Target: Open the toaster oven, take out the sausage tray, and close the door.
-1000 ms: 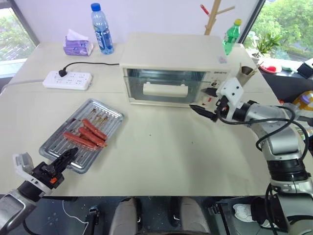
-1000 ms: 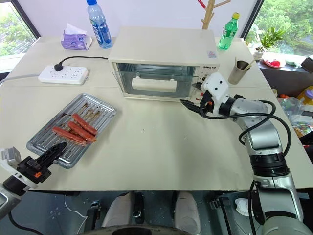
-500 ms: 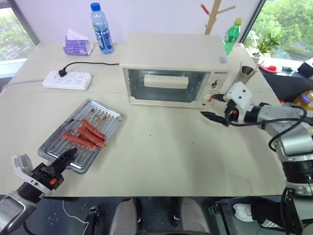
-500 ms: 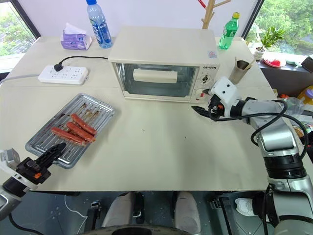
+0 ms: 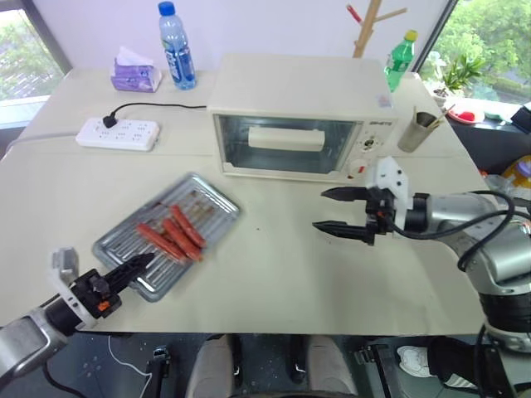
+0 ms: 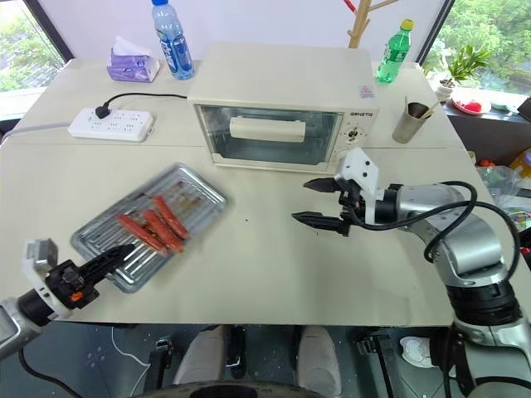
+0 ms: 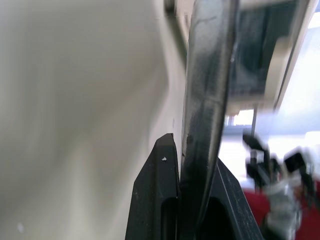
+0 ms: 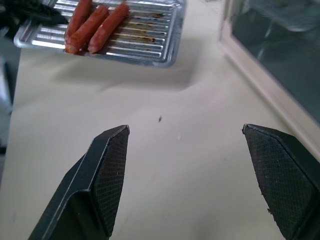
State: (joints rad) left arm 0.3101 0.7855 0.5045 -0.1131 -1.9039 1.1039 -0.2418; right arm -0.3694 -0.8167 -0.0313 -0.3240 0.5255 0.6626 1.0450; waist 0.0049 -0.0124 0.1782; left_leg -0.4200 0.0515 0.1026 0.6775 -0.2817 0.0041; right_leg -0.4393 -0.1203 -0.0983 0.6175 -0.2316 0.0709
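From the head camera, the oven point(image 5: 300, 116) is sitting at the back of the table point(image 5: 274, 265) with its door point(image 5: 286, 145) shut flat against the front, the white handle point(image 5: 284, 138) lying across the glass. The tray point(image 5: 168, 235) with three sausages point(image 5: 171, 238) is lying out on the table, left of the oven and well apart from it. The left gripper point(image 5: 133, 269) is clenching the tray's near edge. The right gripper point(image 5: 336, 211) is hovering over bare table in front of the oven's knob panel, its fingers spread wide and holding nothing. A power strip point(image 5: 118, 133), a tissue pack point(image 5: 136, 75), a blue bottle point(image 5: 176, 46), a green bottle point(image 5: 400, 58) and a metal cup point(image 5: 417, 130) are standing around the back of the table.

In the left wrist view, the tray's thin edge point(image 7: 207, 115) is running up between the two closed fingers point(image 7: 155, 195).

In the right wrist view, the two fingers point(image 8: 107, 170) are standing far apart over the table, with the tray point(image 8: 145, 42) and sausages point(image 8: 95, 25) beyond them and the oven's glass front point(image 8: 280, 55) to one side.
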